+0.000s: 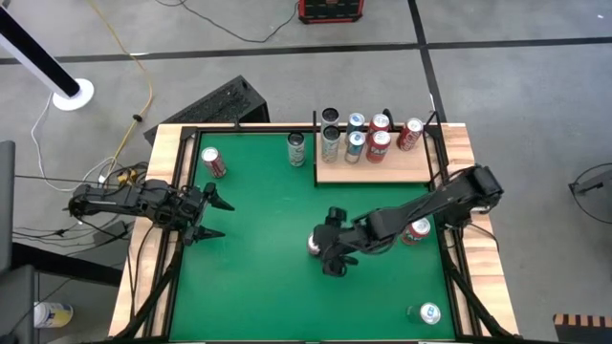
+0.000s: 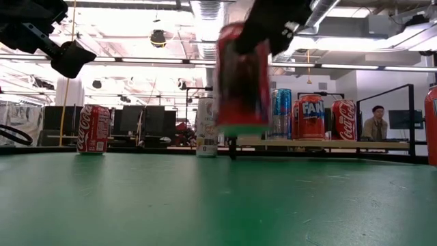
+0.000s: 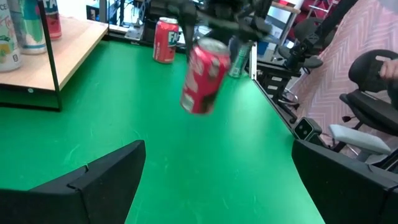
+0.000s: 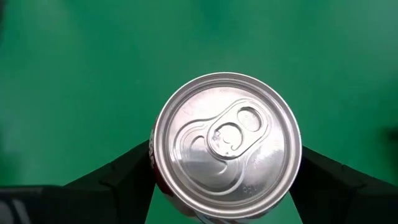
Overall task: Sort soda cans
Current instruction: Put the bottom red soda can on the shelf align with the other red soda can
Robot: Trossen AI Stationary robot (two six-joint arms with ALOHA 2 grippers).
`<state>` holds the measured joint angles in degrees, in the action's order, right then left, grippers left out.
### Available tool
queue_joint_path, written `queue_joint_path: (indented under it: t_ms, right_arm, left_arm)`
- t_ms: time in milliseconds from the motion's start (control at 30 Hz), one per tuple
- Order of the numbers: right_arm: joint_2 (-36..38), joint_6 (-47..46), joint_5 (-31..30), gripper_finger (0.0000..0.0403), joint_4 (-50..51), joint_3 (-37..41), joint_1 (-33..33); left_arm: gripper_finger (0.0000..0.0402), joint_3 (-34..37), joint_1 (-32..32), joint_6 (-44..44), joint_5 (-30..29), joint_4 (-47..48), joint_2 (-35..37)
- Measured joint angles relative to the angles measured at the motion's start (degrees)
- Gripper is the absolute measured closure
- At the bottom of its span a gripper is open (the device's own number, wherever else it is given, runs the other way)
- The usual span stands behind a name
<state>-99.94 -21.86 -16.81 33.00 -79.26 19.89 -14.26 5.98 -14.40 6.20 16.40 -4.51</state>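
A red soda can (image 1: 314, 245) hangs above the middle of the green table, with my right gripper (image 1: 325, 247) shut on it. The right wrist view looks onto its silver top (image 4: 227, 143). In the low view the can (image 2: 242, 75) is clear of the table. My left gripper (image 1: 215, 215) stands open at the table's left edge, with nothing between its fingers. Another red can (image 1: 212, 162) stands at the far left, and a pale can (image 1: 296, 149) stands upright beside the wooden platform (image 1: 373, 172). My right gripper pinches the red can between its two fingers, one on each side of its wall just below the silver top (image 4: 153, 175). The fingers (image 4: 124, 177) come slanting down from the table's right side. The can (image 3: 204, 76) hangs lifted clear and tilted.
Several cans stand in rows on the wooden platform at the far right. A red can (image 1: 417, 230) stands under my right arm near the right edge. One more can (image 1: 429, 313) stands at the near right corner. A raised black frame (image 1: 187, 182) borders the table.
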Motion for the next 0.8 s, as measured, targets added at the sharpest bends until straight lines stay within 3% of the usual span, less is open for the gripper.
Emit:
queue_joint_path:
  t_ms: [233,500,600,800]
  right_arm:
    - [10.1,-12.5,-10.3,0.0078,19.5,-0.1,0.0]
    - [18.8,-46.0,-24.3,0.0078,48.5,2.1,-0.4]
    - [21.5,-57.1,-25.9,0.0078,54.1,4.7,-1.7]
    - [26.1,-68.3,-26.8,0.0078,56.6,13.2,-7.7]
  left_arm:
    - [0.0011,0.0,0.0,-0.1,0.0,0.0,0.0]
    - [0.0011,0.0,0.0,-0.2,0.0,0.0,0.0]
    - [0.0011,0.0,0.0,-0.2,0.0,0.0,0.0]
    - [0.0011,0.0,0.0,-0.2,0.1,0.0,0.0]
